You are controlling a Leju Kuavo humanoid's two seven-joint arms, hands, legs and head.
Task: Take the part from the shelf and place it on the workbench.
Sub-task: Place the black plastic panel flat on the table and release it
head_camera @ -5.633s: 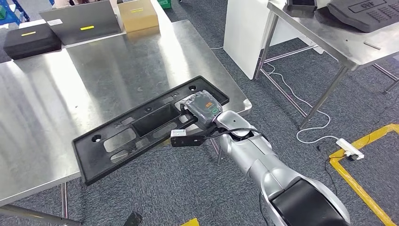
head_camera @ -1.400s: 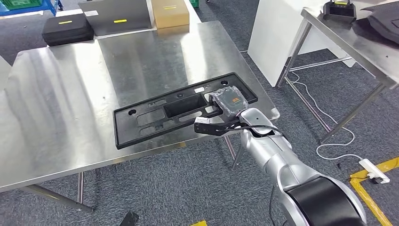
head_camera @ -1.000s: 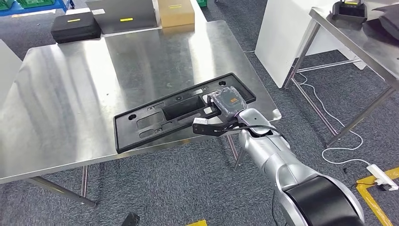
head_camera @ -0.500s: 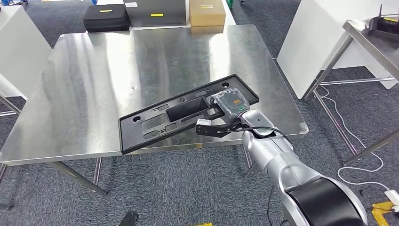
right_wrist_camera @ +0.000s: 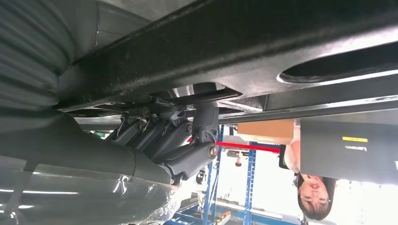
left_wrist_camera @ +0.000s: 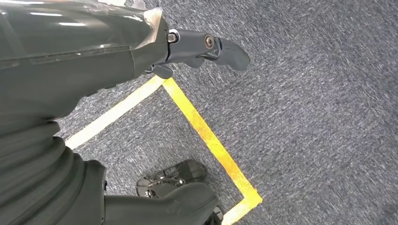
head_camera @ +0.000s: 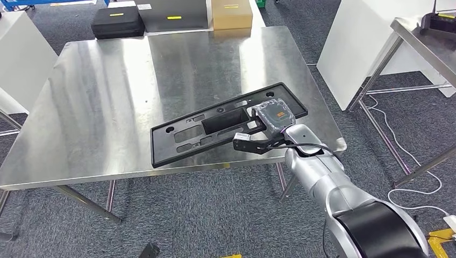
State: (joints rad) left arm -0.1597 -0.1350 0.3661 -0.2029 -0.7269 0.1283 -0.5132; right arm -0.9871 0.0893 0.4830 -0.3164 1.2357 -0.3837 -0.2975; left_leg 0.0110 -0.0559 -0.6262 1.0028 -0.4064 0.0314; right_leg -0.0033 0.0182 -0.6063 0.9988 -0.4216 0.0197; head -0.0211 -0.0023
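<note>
The right hand (head_camera: pixel 272 119) gripped the long black part (head_camera: pixel 226 124) at its near right end, fingers (right_wrist_camera: pixel 176 136) curled down against the part's upper side in the right wrist view. From the hand the part stretched away to the left, slanted across the front right portion of the steel workbench (head_camera: pixel 107 102); whether it lay flat on the steel or hung just above it could not be told. A small black camera bracket (head_camera: pixel 248 144) with a cable jutted from the wrist just on the near side of the part. The workbench's front edge ran just below the hand, its right corner close beside the silver forearm.

The left hand (left_wrist_camera: pixel 206 47) hung low over grey carpet, fingers spread open with nothing in them, above a corner of yellow floor tape (left_wrist_camera: pixel 206 136).

Beyond the right hand, the bench top lay bare and shiny up to its far edge. Past that edge stood a black case (head_camera: pixel 117 22), a grey box (head_camera: pixel 175 15) and a cardboard box (head_camera: pixel 231 13), in a row from left to right. Off to the hand's right rose a white panel (head_camera: pixel 360 48), then another steel table (head_camera: pixel 425 37) with a white cable (head_camera: pixel 398 156) trailing on the carpet beneath. A white cabinet (head_camera: pixel 19 59) stood far to the left. A person (right_wrist_camera: pixel 312 187) appeared in the background of the right wrist view.
</note>
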